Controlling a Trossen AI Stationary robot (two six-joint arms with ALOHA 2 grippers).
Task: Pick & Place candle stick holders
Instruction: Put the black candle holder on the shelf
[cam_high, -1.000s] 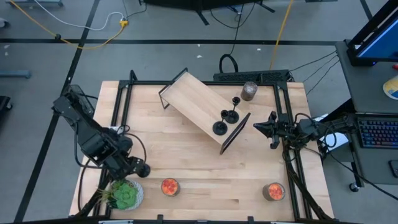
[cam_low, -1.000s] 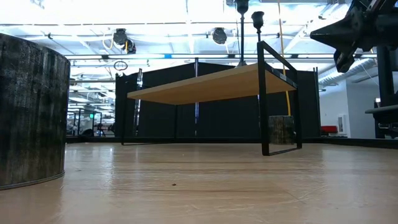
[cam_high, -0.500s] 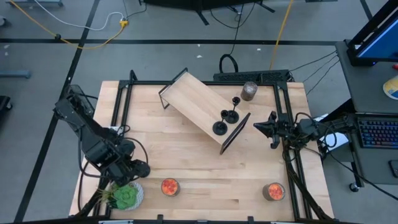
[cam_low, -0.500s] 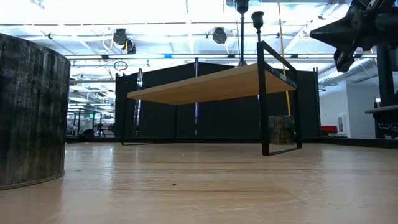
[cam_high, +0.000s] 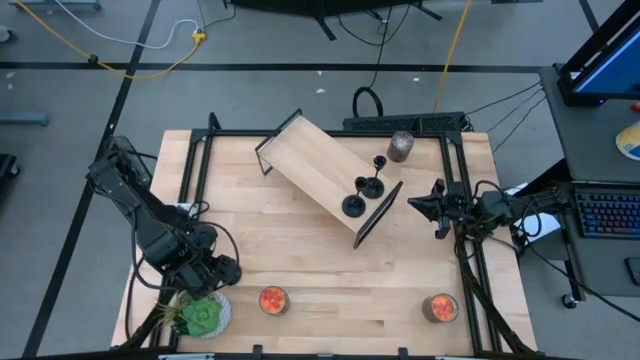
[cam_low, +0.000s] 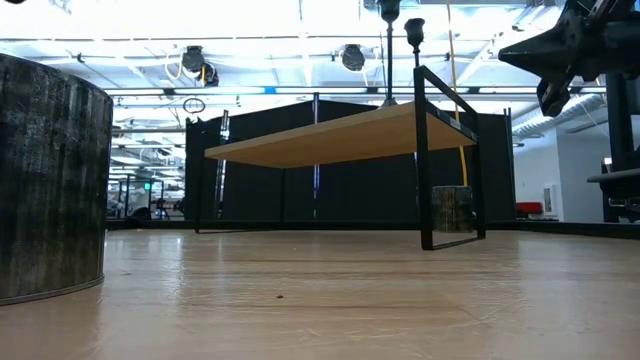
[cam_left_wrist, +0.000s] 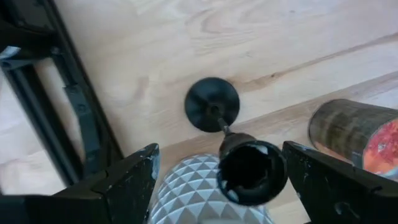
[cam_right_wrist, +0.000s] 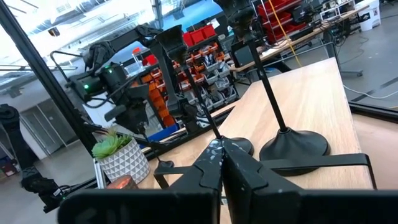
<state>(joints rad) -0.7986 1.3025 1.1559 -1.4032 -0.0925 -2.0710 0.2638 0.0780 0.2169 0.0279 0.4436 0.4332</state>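
One matte-black candle stick holder (cam_left_wrist: 249, 169) stands upright on its round base (cam_left_wrist: 211, 104) on the table, next to the plant pot; in the high view my arm partly hides it. My left gripper (cam_left_wrist: 230, 186) hangs over it, open wide, one finger on each side of its cup, touching nothing. It also shows in the high view (cam_high: 218, 270) at the near left. Two more holders (cam_high: 355, 203) (cam_high: 374, 185) stand on the wooden shelf (cam_high: 315, 165). My right gripper (cam_high: 420, 205) is shut and empty at the table's right side, beside the shelf.
A white faceted pot with a green plant (cam_high: 200, 315) sits just near of my left gripper. Two jars with orange-red tops (cam_high: 272, 300) (cam_high: 440, 307) stand along the near edge. A grey jar (cam_high: 401, 146) stands at the far right. Black frame rails (cam_high: 190, 180) line the table's sides.
My left arm has shifted a little toward the table's near edge, over the holder by the plant pot.
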